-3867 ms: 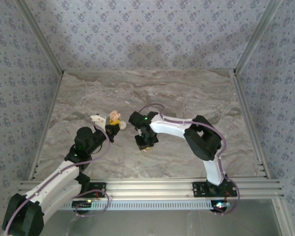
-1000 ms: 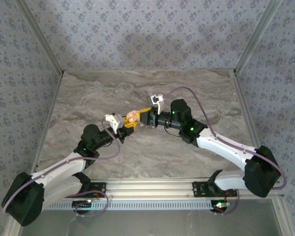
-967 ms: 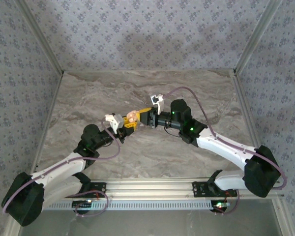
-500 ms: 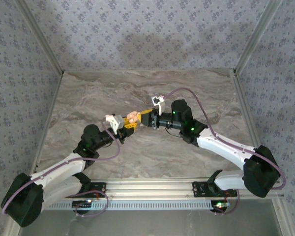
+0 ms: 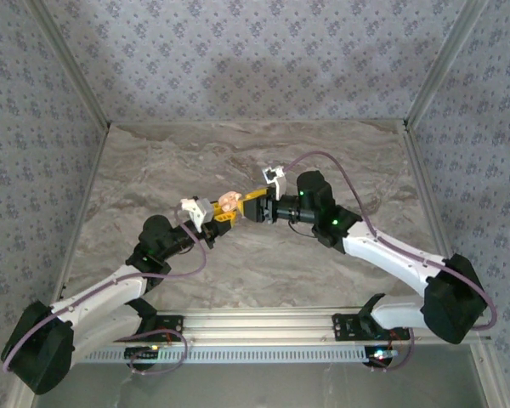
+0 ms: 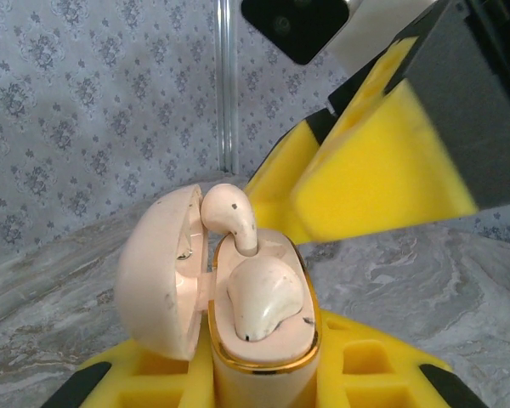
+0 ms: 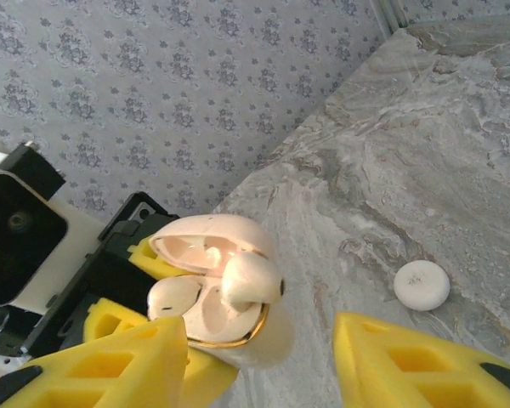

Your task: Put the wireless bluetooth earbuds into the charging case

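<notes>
- Risk: one earbud [image 6: 229, 212] stands proud at the 12 o'clock end of the charging case [image 6: 263, 374], against the open lid. An off-axis push could flick it out or twist the case in its grip.
- Second earbud [image 6: 263, 297] looks seated.
- Left tool [image 5: 214, 214]: clamped on the case base, above the tabletop [image 7: 425, 170].
- Right tool [image 5: 252, 206]: fingers apart, empty, just beside the case at 3 o'clock from overhead.

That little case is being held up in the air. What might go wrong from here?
One earbud stands proud of the charging case, not seated like the other earbud; a nudge may tip it out onto the table. The open right gripper sits very close, so its fingers might knock the case loose from the left gripper.
</notes>
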Motion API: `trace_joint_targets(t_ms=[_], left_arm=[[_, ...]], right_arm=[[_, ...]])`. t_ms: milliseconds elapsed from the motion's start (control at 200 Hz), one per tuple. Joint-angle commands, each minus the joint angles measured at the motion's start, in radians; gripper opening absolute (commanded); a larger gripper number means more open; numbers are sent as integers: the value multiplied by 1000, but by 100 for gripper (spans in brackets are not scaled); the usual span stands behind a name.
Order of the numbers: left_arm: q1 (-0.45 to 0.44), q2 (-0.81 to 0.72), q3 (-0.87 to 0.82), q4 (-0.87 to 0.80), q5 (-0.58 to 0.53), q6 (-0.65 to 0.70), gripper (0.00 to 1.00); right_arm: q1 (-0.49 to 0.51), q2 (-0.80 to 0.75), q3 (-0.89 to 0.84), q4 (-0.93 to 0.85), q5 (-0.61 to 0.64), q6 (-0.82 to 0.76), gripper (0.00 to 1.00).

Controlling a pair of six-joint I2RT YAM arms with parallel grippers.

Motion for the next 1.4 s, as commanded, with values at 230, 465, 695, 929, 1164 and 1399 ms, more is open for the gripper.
trace_joint_targets(t_ms=[230, 465, 695, 929, 1164, 1399], left_arm=[[-3, -17, 40, 18, 14, 19, 10], [-3, -17, 48, 13, 24, 20, 10], [-4, -18, 55, 6, 31, 19, 10], [-7, -14, 59, 7, 33, 19, 10], [-8, -16, 57, 2, 25, 23, 10], [-7, -15, 55, 0, 18, 24, 10]], right_arm=[[-36, -86, 59, -95, 2, -51, 39], [-41, -20, 97, -75, -49, -32, 32], [-60, 18, 115, -39, -89, -21, 51], [-73, 81, 144, 16, -178, 14, 59], [-72, 92, 143, 54, -231, 33, 51], [-76, 63, 119, 42, -220, 28, 45]])
